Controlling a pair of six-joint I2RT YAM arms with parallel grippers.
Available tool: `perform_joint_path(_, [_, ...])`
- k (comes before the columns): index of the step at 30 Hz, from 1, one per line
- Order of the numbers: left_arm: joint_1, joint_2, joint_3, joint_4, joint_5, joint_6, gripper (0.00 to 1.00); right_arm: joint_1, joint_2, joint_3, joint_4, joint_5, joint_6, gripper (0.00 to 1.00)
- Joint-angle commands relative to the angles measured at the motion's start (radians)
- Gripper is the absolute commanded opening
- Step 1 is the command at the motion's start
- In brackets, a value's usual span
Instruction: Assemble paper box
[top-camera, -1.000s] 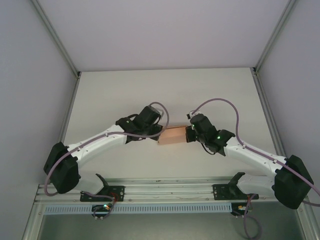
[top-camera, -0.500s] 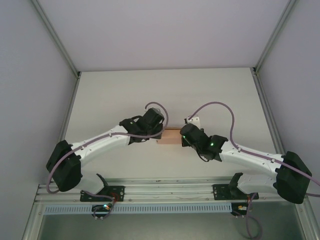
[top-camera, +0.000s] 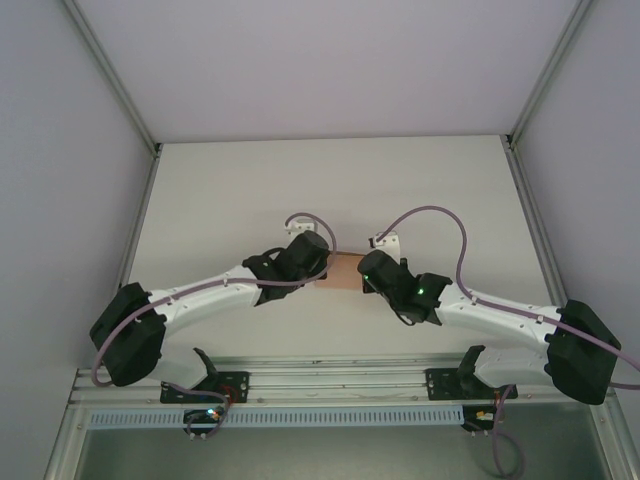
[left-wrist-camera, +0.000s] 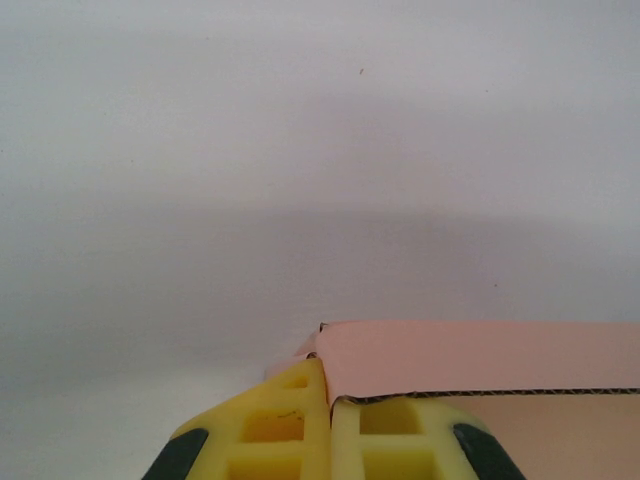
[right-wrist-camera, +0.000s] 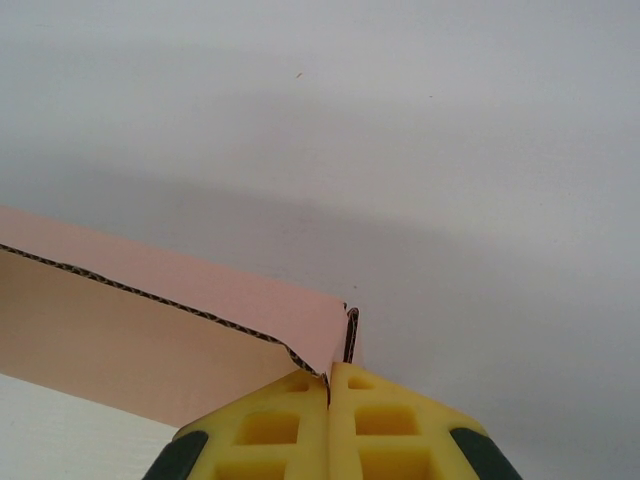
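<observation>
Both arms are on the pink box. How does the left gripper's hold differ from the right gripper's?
The left gripper pinches the left end of the paper box, the right gripper its right end. From the left gripper the card edge runs level to the right; from the right gripper it slants up leftward. Both are shut on a thin card wall.

Paper box (left-wrist-camera: 480, 365): salmon-pink matt card with smooth faces; the cut edge is corrugated and rough. Fingers (right-wrist-camera: 290, 430): yellow, matt, moulded plastic or rubber, can't tell which. Desk (top-camera: 250, 190): white, matt, smooth. Arm shells (top-camera: 210, 285): white smooth plastic. Front rail (top-camera: 330, 385): pale ribbed metal.
</observation>
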Motion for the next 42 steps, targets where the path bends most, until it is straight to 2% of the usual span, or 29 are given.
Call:
perform_joint_path(1, [-0.034,0.009,-0.109,-0.108,0.093,-0.024,0.0,0.014,0.012,-0.041,-0.036,-0.006,0.01,0.0])
perform_joint_path(6, [-0.067,-0.025,-0.253,0.052,0.093,0.085,0.0,0.013,-0.031,-0.114,0.055,-0.018,-0.035,0.03])
perform_joint_path(11, [-0.082,-0.023,-0.272,0.101,0.055,0.145,0.01,0.014,-0.063,-0.192,0.177,-0.063,-0.068,0.05])
perform_joint_path(15, [-0.099,-0.026,-0.283,0.119,0.022,0.177,0.02,0.014,-0.064,-0.187,0.171,-0.09,-0.086,0.11])
perform_joint_path(21, [-0.119,-0.039,-0.3,0.113,-0.025,0.178,0.02,-0.006,-0.106,-0.093,0.069,-0.098,-0.061,0.35])
perform_joint_path(26, [-0.124,-0.038,-0.295,0.118,-0.043,0.192,0.03,-0.066,-0.146,-0.053,0.101,-0.162,-0.078,0.61])
perform_joint_path(33, [-0.13,-0.041,-0.29,0.129,-0.052,0.207,0.03,-0.169,-0.132,-0.046,0.137,-0.218,-0.052,0.63])
perform_joint_path(42, [-0.133,-0.048,-0.273,0.136,-0.043,0.233,0.12,-0.183,-0.068,-0.118,0.131,-0.297,0.016,0.58])
